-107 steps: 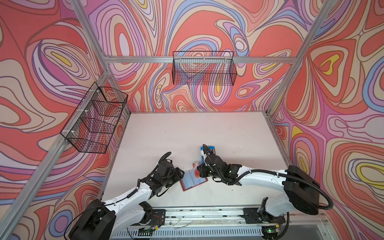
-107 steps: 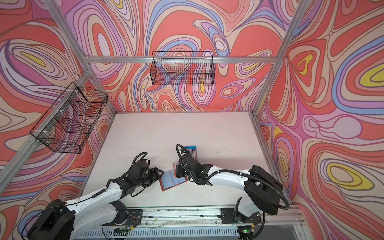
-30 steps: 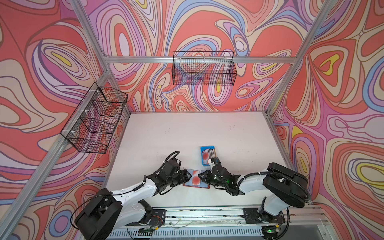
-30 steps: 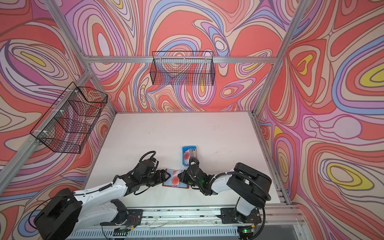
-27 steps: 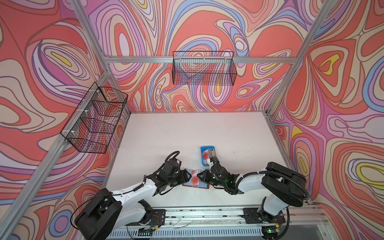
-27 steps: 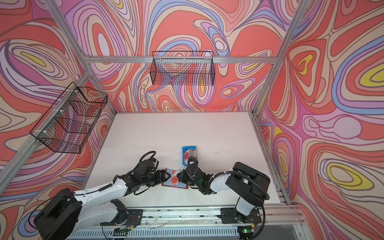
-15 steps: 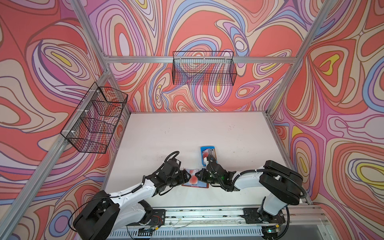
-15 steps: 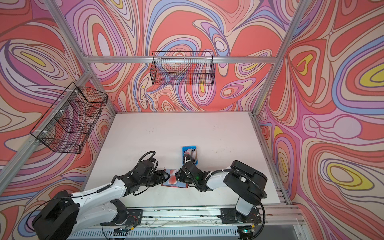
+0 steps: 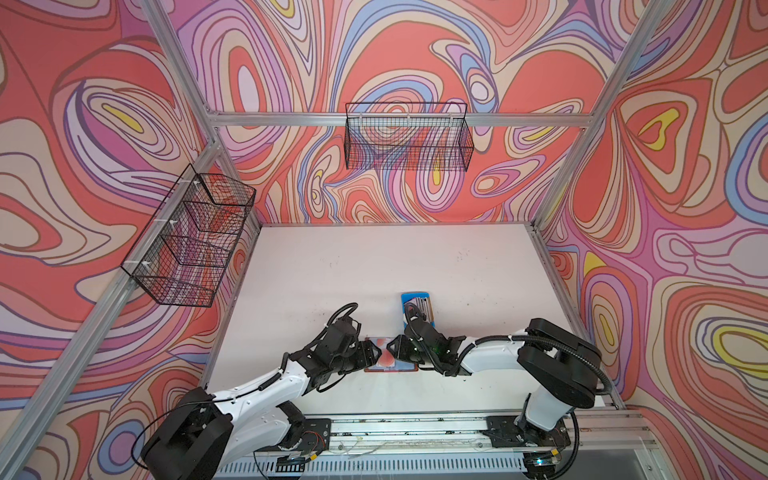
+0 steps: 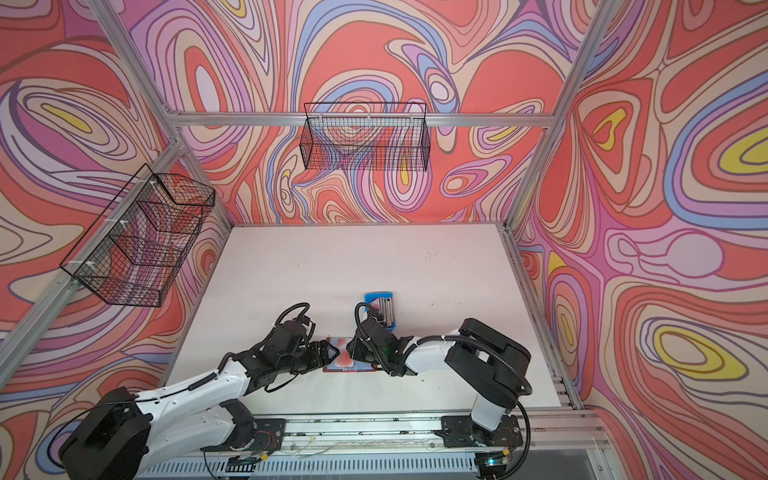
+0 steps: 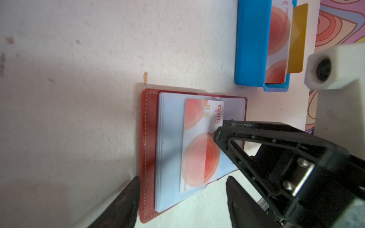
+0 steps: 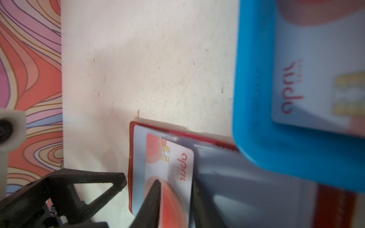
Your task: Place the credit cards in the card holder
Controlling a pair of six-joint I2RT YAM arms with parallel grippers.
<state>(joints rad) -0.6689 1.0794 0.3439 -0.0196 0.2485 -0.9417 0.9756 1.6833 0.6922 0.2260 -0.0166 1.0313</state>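
The red card holder point(image 9: 409, 366) point(image 10: 368, 365) point(image 11: 150, 138) point(image 12: 130, 158) lies open and flat on the white table, clear sleeves up. A white credit card with red circles point(image 11: 199, 158) point(image 12: 173, 158) point(image 9: 384, 359) sits partly inside the top sleeve. My right gripper point(image 9: 392, 351) point(image 10: 351, 349) point(image 12: 175, 183) hovers over that card's outer end with its fingers a little apart, open. My left gripper point(image 9: 374, 356) point(image 10: 332, 355) point(image 11: 182, 180) is open wide, and the holder's end lies between its fingers. More credit cards point(image 11: 278, 39) point(image 12: 308, 79) stand in the blue tray.
The blue tray point(image 9: 417, 297) point(image 10: 378, 296) point(image 11: 250, 49) point(image 12: 254, 79) stands just behind the holder and also holds a yellow card point(image 11: 297, 39). Black wire baskets hang on the left wall point(image 9: 187, 245) and the back wall point(image 9: 407, 141). The arms' rail point(image 9: 415, 428) runs along the table's front edge.
My right gripper has come down toward the holder and its fingers have come apart. The left gripper has stayed wide at the holder's end.
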